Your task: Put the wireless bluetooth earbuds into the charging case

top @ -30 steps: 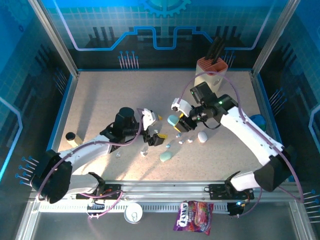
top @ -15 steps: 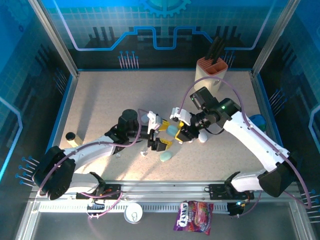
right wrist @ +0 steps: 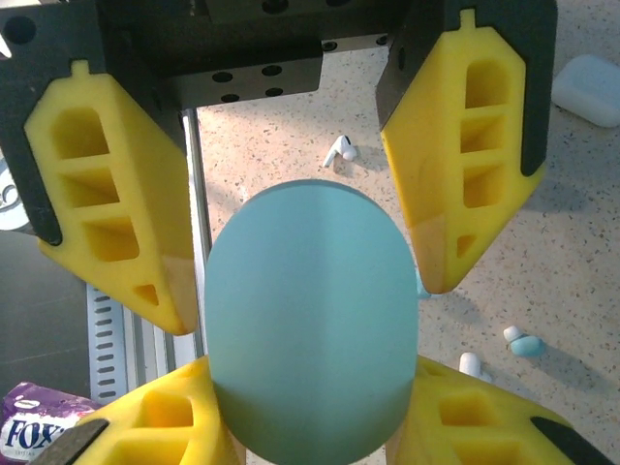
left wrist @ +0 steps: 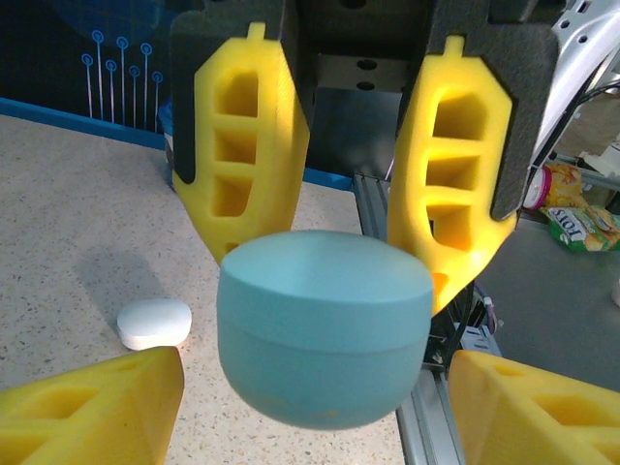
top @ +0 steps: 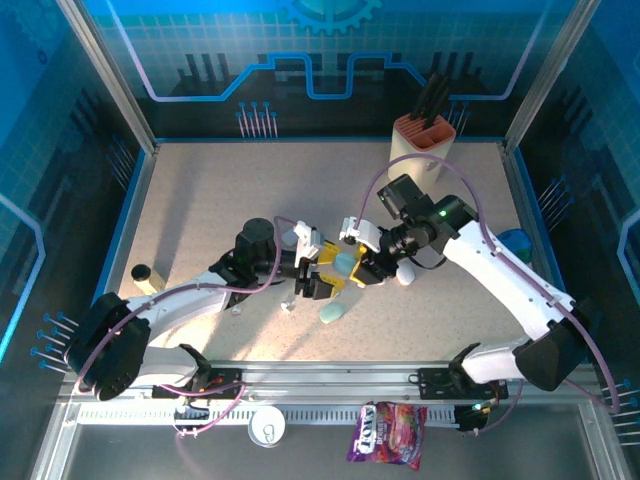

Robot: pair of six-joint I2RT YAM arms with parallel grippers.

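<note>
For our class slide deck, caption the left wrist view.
Teal charging case held by the right gripper, facing the open left gripper; white case on the table.

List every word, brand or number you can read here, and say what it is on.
"FOX": on the purple sweet packet, with the rest of the word cut off at the picture's edge.
Colourful wrapper beyond the rail: print too blurred to read.
Teal case: no writing on it.
</note>
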